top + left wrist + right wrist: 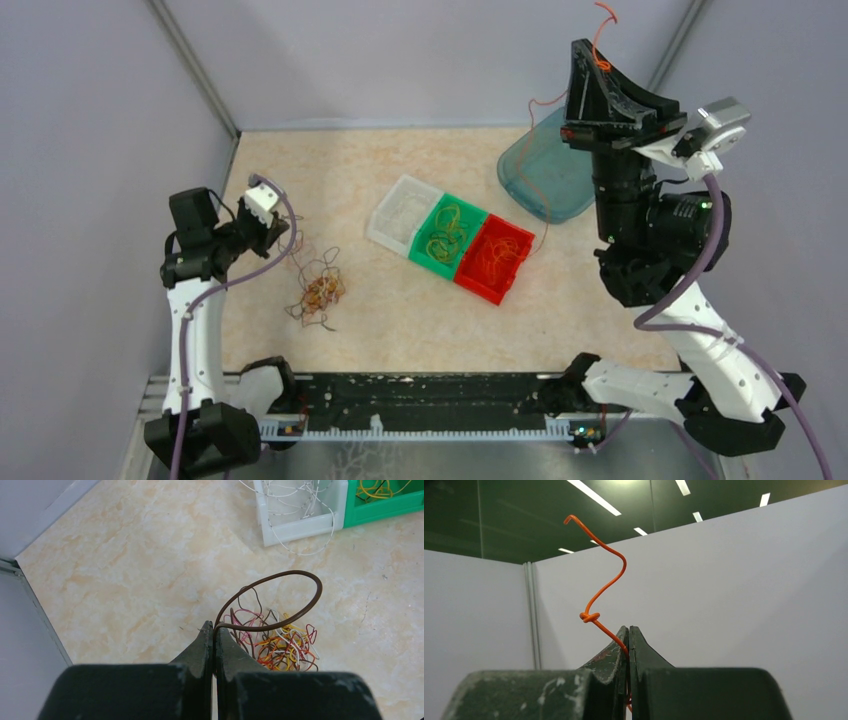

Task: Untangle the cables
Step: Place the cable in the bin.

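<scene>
A small tangle of cables (316, 292), thin orange, red, yellow, white and brown loops, lies on the table left of centre and shows in the left wrist view (282, 650). My left gripper (281, 233) is just up-left of it, shut (214, 626) on a brown cable (305, 577) that loops out above the tangle. My right gripper (581, 47) is raised high at the back right and points upward, shut (629, 628) on an orange cable (608, 583) with a small knot. That cable pokes above the fingers (603, 38), and a thin strand hangs down toward the red bin.
Three joined bins sit mid-table: white (378, 222) holding white cables, green (430, 260) holding yellow ones, red (482, 288) holding orange ones. The white bin (300, 529) and green bin (380, 511) show in the left wrist view. A teal container (540, 175) lies behind. Grey walls enclose the table.
</scene>
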You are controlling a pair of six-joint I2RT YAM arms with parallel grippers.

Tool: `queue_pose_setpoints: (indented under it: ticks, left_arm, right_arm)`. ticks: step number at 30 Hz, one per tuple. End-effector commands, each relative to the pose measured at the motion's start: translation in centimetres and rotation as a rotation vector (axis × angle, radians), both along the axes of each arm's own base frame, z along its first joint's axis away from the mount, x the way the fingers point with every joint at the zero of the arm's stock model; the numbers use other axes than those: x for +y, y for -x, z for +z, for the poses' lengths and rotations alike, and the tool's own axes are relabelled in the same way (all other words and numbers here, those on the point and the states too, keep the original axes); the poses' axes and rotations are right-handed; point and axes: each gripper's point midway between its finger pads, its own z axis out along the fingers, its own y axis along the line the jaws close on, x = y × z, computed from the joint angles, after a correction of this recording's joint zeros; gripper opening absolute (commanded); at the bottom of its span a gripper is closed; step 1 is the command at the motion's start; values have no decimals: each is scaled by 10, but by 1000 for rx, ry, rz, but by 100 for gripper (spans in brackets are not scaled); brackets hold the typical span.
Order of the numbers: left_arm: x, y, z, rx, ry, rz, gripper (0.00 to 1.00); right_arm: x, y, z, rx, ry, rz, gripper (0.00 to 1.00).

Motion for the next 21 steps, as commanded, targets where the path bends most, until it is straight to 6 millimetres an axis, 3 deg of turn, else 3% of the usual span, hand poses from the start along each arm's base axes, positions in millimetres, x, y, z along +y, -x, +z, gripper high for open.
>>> queue_pose_setpoints:
  ticks: [1, 3, 7, 9, 15, 21]
  left_arm:
    - [-6, 4, 9, -14, 16, -24, 0]
    - [-5, 4, 10, -15, 15, -25, 0]
    - [-5, 3, 14, -20, 12, -25, 0]
    - [-4, 3, 16, -25, 10, -21, 0]
    - [-6, 6, 8, -4, 14, -31, 0]
    - [-5, 6, 8, -8, 3, -29, 0]
  right_arm:
    - [-16, 13, 21, -79, -30, -42, 0]
    - [-15, 12, 24, -93, -19, -66, 0]
    - [-16, 18, 56, -136, -6, -78, 0]
    - [-6, 12, 54, -121, 22, -62, 0]
    - [18, -17, -5, -14, 77, -51, 0]
    - [29, -40, -58, 89, 114, -74, 0]
